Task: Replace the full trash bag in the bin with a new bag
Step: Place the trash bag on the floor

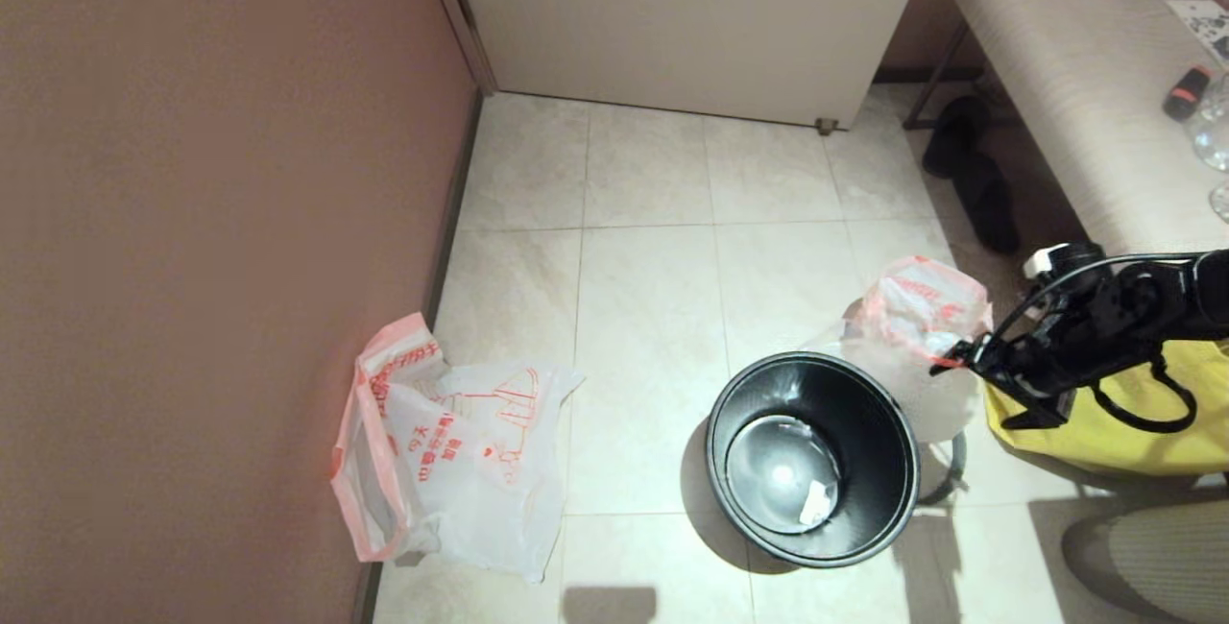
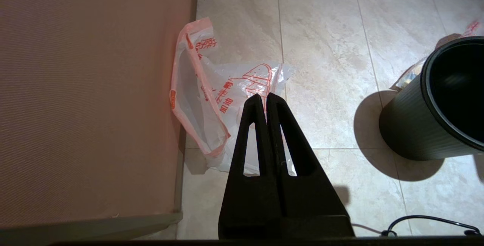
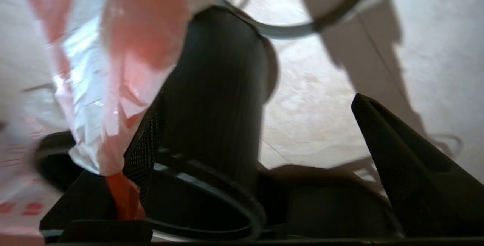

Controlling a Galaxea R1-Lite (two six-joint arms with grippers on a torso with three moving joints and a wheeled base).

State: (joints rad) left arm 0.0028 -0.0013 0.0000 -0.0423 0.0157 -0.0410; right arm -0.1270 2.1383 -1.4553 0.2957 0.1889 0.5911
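The black bin (image 1: pixel 811 456) stands unlined on the tiled floor, with a white scrap at its bottom. Its grey ring (image 1: pixel 946 480) lies on the floor to the right of it. The full trash bag (image 1: pixel 917 336) sits just right of the bin. My right gripper (image 1: pixel 960 360) is at the bag's pink handle, jaws wide open (image 3: pixel 259 100). The handle drapes along the outside of one finger (image 3: pixel 145 144), nothing between them. The new bag (image 1: pixel 451 442) lies crumpled by the left wall. My left gripper (image 2: pixel 266 96) points toward the new bag (image 2: pixel 211 98), shut and empty.
A big yellow bag (image 1: pixel 1133 413) stands right behind my right arm. A pale bench (image 1: pixel 1075 77) with small items runs along the right, black slippers (image 1: pixel 970 173) beneath it. The brown wall (image 1: pixel 211 221) bounds the left; a white door (image 1: pixel 691 19) closes the back.
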